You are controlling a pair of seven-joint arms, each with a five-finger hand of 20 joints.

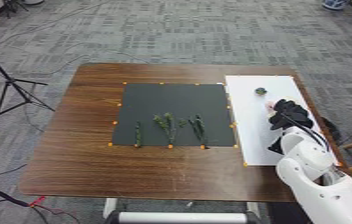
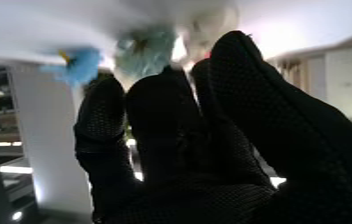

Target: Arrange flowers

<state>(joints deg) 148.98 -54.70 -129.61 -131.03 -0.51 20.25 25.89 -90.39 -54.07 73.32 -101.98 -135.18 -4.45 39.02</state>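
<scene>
White and jointed, the right arm (image 1: 319,170) comes in nearest, running up the table's right side to the black-gloved right hand (image 1: 290,116), above the white board (image 1: 252,125). Whether that hand is wide, narrow or gripping something, I cannot tell. A pale pinkish patch (image 1: 270,106) shows just beside its left side, and a small bluish thing (image 1: 260,91) sits a little farther off on the board. From the right wrist, a blue bloom (image 2: 84,67), a pale green bloom (image 2: 146,50) and a cream bloom (image 2: 212,25) show as blurred shapes beyond the glove. Left of the board, the dark mat (image 1: 164,97) carries three separate green sprigs on its near half: a slim sprig (image 1: 138,134) on the left, a branching sprig (image 1: 168,127) in the middle and a narrow, leafy sprig (image 1: 198,130) on the right.
</scene>
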